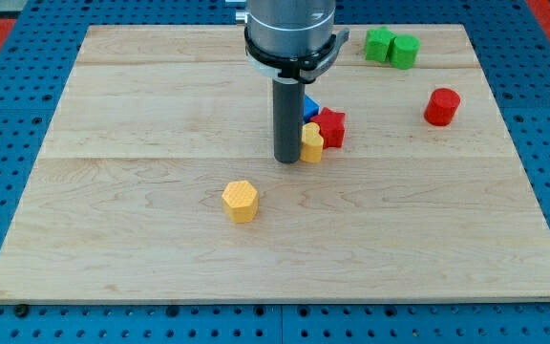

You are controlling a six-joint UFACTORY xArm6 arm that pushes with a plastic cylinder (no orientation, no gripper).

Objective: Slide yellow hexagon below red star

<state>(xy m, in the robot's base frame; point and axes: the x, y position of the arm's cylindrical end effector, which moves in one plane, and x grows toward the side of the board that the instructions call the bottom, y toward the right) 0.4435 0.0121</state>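
The yellow hexagon [241, 201] lies alone on the wooden board [113, 210], left of centre and toward the view's bottom. The red star [331, 127] lies up and to the right of it, near the board's middle. A small yellow block [311, 142] touches the red star's lower left side. A blue block [309, 106] shows partly behind the rod, just above the star. My tip [287, 160] rests on the board just left of the small yellow block, above and to the right of the yellow hexagon.
Two green blocks [391, 47] sit side by side near the view's top right. A red cylinder [441, 106] stands at the right. The blue perforated table surrounds the board.
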